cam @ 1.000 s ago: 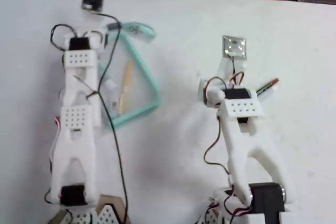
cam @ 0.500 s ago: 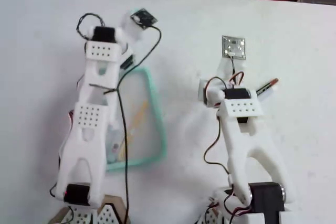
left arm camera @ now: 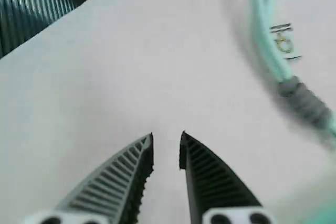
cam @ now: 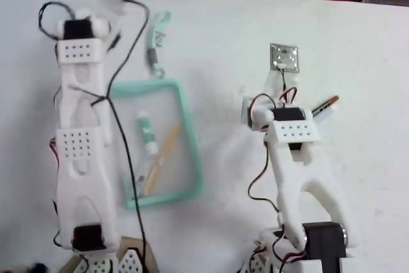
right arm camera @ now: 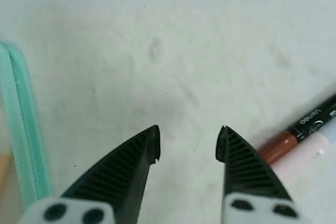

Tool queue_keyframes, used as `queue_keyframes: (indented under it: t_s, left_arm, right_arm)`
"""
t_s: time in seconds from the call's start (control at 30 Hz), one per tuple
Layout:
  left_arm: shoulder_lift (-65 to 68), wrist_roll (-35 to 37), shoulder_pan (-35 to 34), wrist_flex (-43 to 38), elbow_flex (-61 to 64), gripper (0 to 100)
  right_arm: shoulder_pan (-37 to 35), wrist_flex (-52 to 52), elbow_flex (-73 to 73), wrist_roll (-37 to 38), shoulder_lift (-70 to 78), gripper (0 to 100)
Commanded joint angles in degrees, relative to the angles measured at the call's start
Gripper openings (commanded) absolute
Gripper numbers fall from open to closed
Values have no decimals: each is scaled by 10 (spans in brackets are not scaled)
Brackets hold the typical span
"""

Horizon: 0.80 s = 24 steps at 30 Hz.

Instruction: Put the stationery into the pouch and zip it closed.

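On the white table, the left arm stretches to the far edge. Its wrist camera shows the left gripper with the jaws a narrow slit apart, nothing between them, above bare tabletop. Off to one side in that view run a mint-green strap and the grey clasp at its end. From the high view the strap lies just beyond the clear flat pouch with a mint-green zip border, beside the left arm.

The high view looks through the pouch's clear face: a white tube with a green band and a pale wooden stick lie inside, close together. Whether the zip is open or done up cannot be told.

Further right, the right arm sits mid-table. Its wrist camera shows the right gripper moderately wide, empty, over bare table. The pouch's green edge shows well off to one side, and a black and brown pen lies just beside one finger, outside the gap. In the high view the pen pokes out from behind that arm's wrist, well apart from the pouch.
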Motion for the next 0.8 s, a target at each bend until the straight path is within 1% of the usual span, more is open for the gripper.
queue_keyframes:
  t_s: [0.0, 0.07, 0.13, 0.23, 0.37, 0.43, 0.47, 0.53, 0.63, 0.7, 0.77]
  left_arm:
    - [31, -76, -7, -32, 33, 105]
    - [53, -109, -3, -8, 33, 105]
    - [61, -111, 7, 26, 14, 105]
    - [64, -127, 28, 110, -18, 108]
    - [64, -233, 51, 235, -54, 106]
    - [63, -273, 60, 302, -72, 106]
    - [62, -282, 64, 312, -72, 106]
    - [60, -286, 62, 309, -62, 107]
    - [56, -328, 58, 309, -46, 108]
    - [30, -357, 55, 310, -3, 109]
    - [-23, -382, 57, 310, 84, 113]
  right_arm:
    - [-4, -8, -4, 5, -4, 173]
    - [-4, -8, -4, 5, -4, 173]
    - [-4, -8, -4, 5, -4, 173]
    - [-4, -8, -4, 5, -4, 173]
    - [-4, -9, -4, 5, -4, 173]
    - [-4, -17, -4, 5, -4, 173]
    - [-4, -20, -4, 5, -3, 173]
    - [-4, -20, -4, 5, -3, 173]
    - [-4, -20, -3, 5, -3, 173]
    - [-4, -20, -3, 5, -3, 173]
    - [-4, -20, -3, 6, -3, 173]
